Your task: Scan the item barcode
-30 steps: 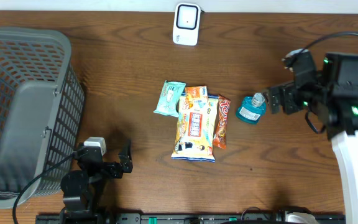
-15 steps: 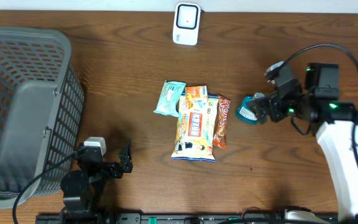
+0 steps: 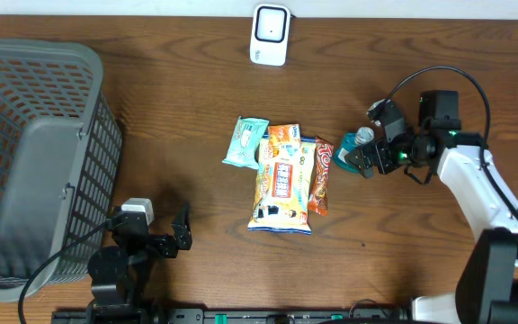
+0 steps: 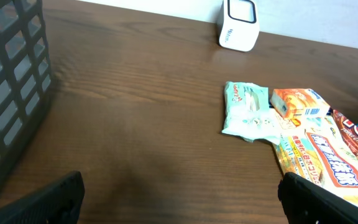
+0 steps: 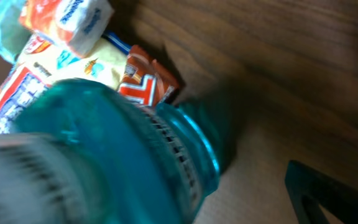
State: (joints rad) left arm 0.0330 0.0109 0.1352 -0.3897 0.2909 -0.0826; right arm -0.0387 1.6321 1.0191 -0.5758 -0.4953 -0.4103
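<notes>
A blue-tinted clear bottle [image 3: 350, 145] lies right of the snack pile, and it fills the right wrist view [image 5: 110, 155] with its neck toward the camera. My right gripper [image 3: 358, 156] stands open, low over it, straddling it. One dark finger [image 5: 331, 194] shows apart from the bottle on its right; the other is hidden. The white scanner [image 3: 270, 34] stands at the table's far edge and also appears in the left wrist view [image 4: 239, 25]. My left gripper [image 3: 179, 236] rests open near the front edge, with nothing between its fingers [image 4: 50, 200].
A mint packet [image 3: 245, 142], a yellow-orange snack bag [image 3: 283, 180] and a red bar [image 3: 322, 175] lie together mid-table, just left of the bottle. A grey mesh basket [image 3: 34, 162] fills the left side. The right arm's cable arcs above its wrist.
My right arm has swung left and lowered onto the bottle, which its gripper now partly covers from above. The left arm has stayed still.
</notes>
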